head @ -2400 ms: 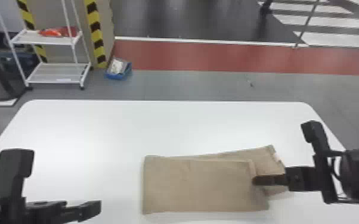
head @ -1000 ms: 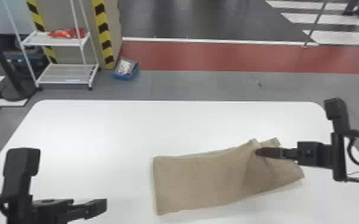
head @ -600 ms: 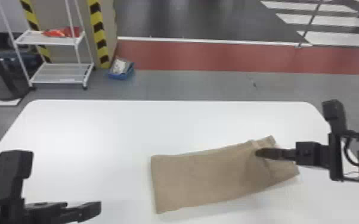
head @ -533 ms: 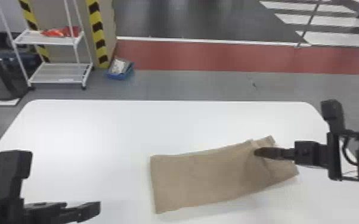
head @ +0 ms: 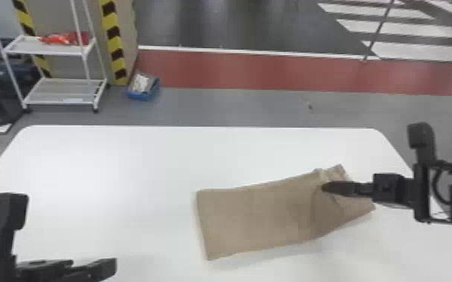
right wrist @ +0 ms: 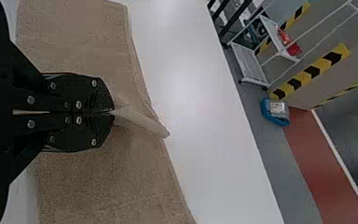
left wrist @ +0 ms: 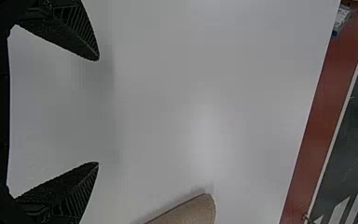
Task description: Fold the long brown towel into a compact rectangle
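Brown towel (head: pixel 259 213), folded, on the right-hand part of the white table (head: pixel 124 168); long axis mainly left to right, slanting slightly away from the robot toward the right end. Compared with the first head view: near edge changed from almost level to slanted, pinched place now farther from the robot. Right gripper (head: pixel 324 186), extended leftward from the right edge, fingers closed on a raised fold of towel near the far edge. Left gripper (head: pixel 94 263), at near left, pointing rightward, fingers spread wide, apart from the towel.
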`<state>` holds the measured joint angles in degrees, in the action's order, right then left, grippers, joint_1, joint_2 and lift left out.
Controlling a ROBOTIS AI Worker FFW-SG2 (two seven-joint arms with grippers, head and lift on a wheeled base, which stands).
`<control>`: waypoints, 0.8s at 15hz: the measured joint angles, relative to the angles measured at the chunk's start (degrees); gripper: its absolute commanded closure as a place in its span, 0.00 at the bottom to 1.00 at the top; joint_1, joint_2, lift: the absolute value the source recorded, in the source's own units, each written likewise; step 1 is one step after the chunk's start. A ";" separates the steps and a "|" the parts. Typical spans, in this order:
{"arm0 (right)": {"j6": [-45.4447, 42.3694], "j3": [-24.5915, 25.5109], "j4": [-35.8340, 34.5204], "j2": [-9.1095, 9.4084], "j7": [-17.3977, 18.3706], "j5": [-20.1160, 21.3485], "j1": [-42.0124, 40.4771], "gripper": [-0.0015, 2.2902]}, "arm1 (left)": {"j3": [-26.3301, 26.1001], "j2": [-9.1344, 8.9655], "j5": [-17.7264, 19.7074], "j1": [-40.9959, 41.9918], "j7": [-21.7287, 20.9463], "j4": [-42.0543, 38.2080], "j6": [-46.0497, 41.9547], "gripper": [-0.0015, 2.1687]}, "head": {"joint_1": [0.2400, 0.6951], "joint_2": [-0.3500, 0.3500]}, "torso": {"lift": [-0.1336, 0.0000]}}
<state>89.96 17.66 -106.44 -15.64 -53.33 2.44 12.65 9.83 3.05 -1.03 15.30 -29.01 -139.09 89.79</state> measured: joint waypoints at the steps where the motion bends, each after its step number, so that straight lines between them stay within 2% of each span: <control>1: 0.00 -0.40 1.34 0.00 0.03 0.25 0.20 0.57 | -0.06 0.01 0.00 0.00 0.00 -0.01 0.00 0.04 | 1.00 0.33 | 0.07; 4: 0.00 -0.19 2.61 0.02 -0.18 0.24 1.05 0.57 | 0.22 0.03 -0.01 0.14 0.00 -0.11 0.00 0.04 | 1.00 0.33 | 0.07; 5: 0.00 -0.13 2.49 -0.09 -0.16 0.55 1.34 0.53 | 0.24 0.03 0.03 0.27 0.00 -0.11 0.00 0.04 | 1.00 0.33 | 0.07; 7: 0.00 -0.65 2.45 -0.48 -0.18 2.45 1.58 0.14 | 0.21 0.03 0.10 0.42 0.00 -0.09 0.00 0.04 | 1.00 0.32 | 0.07; 8: 0.00 -0.74 2.50 -0.64 -0.20 3.21 1.44 0.11 | 0.20 0.03 0.10 0.43 0.00 -0.05 0.00 0.04 | 1.00 0.31 | 0.07; 12: 0.00 -0.85 3.59 -2.26 -0.21 5.92 0.61 0.10 | 0.17 0.07 0.07 0.38 0.00 0.23 0.00 0.04 | 1.00 0.26 | 0.07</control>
<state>89.96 16.81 -102.85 -17.90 -53.54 8.35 13.26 10.00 3.12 -0.96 15.68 -29.00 -138.86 89.79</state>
